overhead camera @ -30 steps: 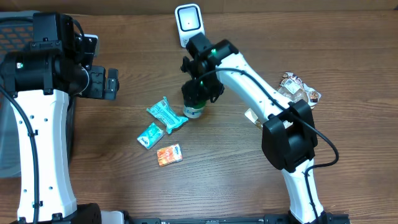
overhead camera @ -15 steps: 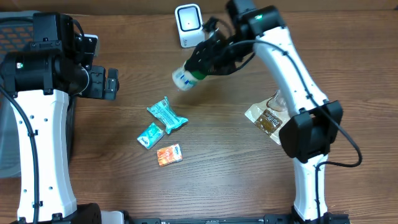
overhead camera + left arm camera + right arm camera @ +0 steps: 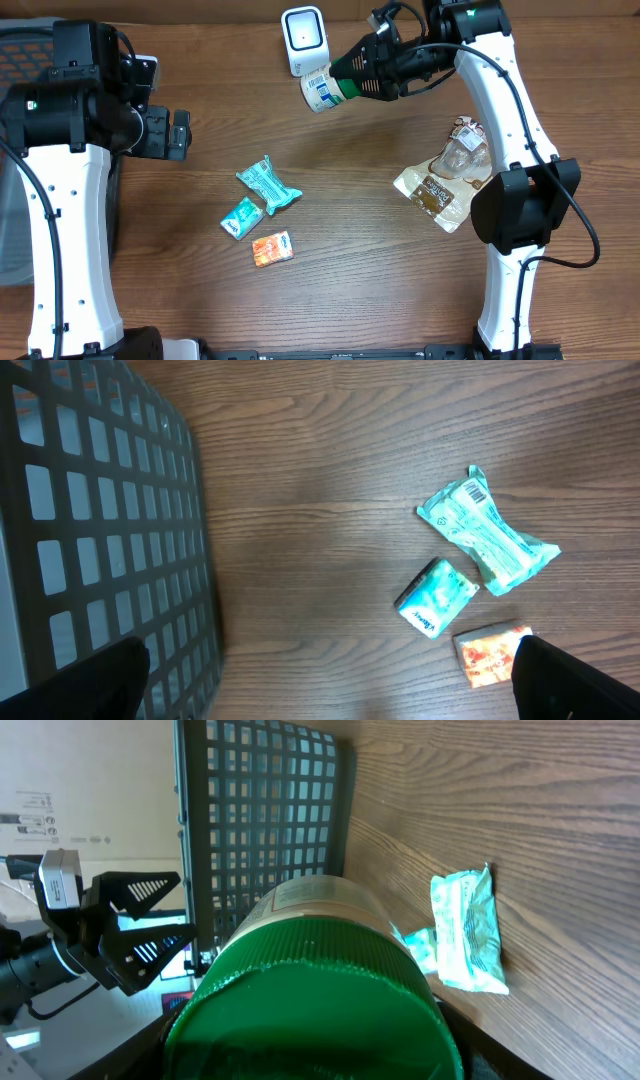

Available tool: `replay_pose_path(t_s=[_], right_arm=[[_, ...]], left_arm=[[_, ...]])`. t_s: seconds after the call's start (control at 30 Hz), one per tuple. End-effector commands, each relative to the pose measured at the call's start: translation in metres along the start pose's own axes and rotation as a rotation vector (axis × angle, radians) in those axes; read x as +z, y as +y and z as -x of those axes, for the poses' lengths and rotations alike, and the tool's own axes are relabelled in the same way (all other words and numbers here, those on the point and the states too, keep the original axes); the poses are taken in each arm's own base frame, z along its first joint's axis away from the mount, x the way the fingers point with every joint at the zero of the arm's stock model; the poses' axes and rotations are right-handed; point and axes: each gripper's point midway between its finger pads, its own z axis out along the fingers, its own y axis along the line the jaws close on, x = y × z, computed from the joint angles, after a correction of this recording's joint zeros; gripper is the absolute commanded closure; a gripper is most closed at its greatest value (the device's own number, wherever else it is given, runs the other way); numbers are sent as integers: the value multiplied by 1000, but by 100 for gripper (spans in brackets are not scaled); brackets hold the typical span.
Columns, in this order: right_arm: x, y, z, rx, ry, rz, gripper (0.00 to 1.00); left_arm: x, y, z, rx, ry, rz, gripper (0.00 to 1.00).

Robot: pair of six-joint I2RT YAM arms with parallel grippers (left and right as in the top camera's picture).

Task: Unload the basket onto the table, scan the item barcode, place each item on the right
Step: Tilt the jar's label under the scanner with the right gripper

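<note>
A white jar (image 3: 320, 92) with a green cap hangs sideways in the air, its bottom turned toward the white barcode scanner (image 3: 303, 40) at the table's back. My right gripper (image 3: 358, 80) is shut on the cap end. In the right wrist view the green cap (image 3: 310, 1020) fills the space between the fingers. At the far left my left gripper (image 3: 165, 135) stands open beside the basket with nothing in it. Its dark fingertips (image 3: 575, 682) show at the bottom corners of the left wrist view, one over the basket, the other beside the orange pack.
A teal packet (image 3: 268, 185), a small teal pack (image 3: 241, 217) and an orange pack (image 3: 272, 248) lie mid-table. A clear snack bag (image 3: 447, 185) lies by the right arm. A grey mesh basket (image 3: 100, 510) stands at the left edge.
My right arm has lifted the jar off the table beside the teal packet, tipped it sideways and carried it back toward the scanner. The left arm has not moved.
</note>
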Motion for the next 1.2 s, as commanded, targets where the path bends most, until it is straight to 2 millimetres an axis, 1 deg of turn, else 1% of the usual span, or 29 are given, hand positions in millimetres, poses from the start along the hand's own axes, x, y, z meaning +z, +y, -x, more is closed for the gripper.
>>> replay_pose_path(t_s=[0.0, 0.07, 0.17, 0.23, 0.33, 0.4, 0.47, 0.53, 0.63, 0.67, 0.8, 0.87, 1.0, 1.03, 1.17], right_arm=[[-1, 21, 2, -67, -11, 34, 66], [4, 11, 5, -86, -20, -37, 66], [15, -19, 11, -125, -47, -270, 66], [22, -34, 15, -163, -65, -414, 66], [33, -45, 23, -233, -97, -573, 66], [39, -49, 33, -298, -143, -696, 66], [40, -51, 46, -359, -205, -822, 66], [39, -49, 59, -414, -279, -932, 67], [36, -40, 82, -500, -415, -1069, 72], [37, -33, 91, -566, -451, -1105, 74], [38, -16, 118, -727, -537, -1149, 75], [40, -14, 129, -792, -554, -1154, 75], [41, -17, 150, -876, -592, -1167, 73], [42, -20, 160, -920, -609, -1178, 73], [44, -33, 178, -1026, -608, -1221, 74]], left_arm=[[-1, 0, 2, 12, -5, 3, 0], [-1, 0, 2, 12, -5, 2, 1], [-1, 0, 2, 12, -5, 2, 0], [-1, 0, 2, 12, -5, 3, 0], [-1, 0, 2, 12, -5, 3, 0], [-1, 0, 2, 12, -5, 3, 0], [-1, 0, 2, 12, -5, 2, 0], [-1, 0, 2, 12, -5, 3, 0], [-1, 0, 2, 12, -5, 3, 0], [-1, 0, 2, 12, -5, 2, 0], [-1, 0, 2, 12, -5, 3, 0], [-1, 0, 2, 12, -5, 2, 0], [-1, 0, 2, 12, -5, 2, 0], [-1, 0, 2, 12, -5, 2, 0], [-1, 0, 2, 12, -5, 2, 0]])
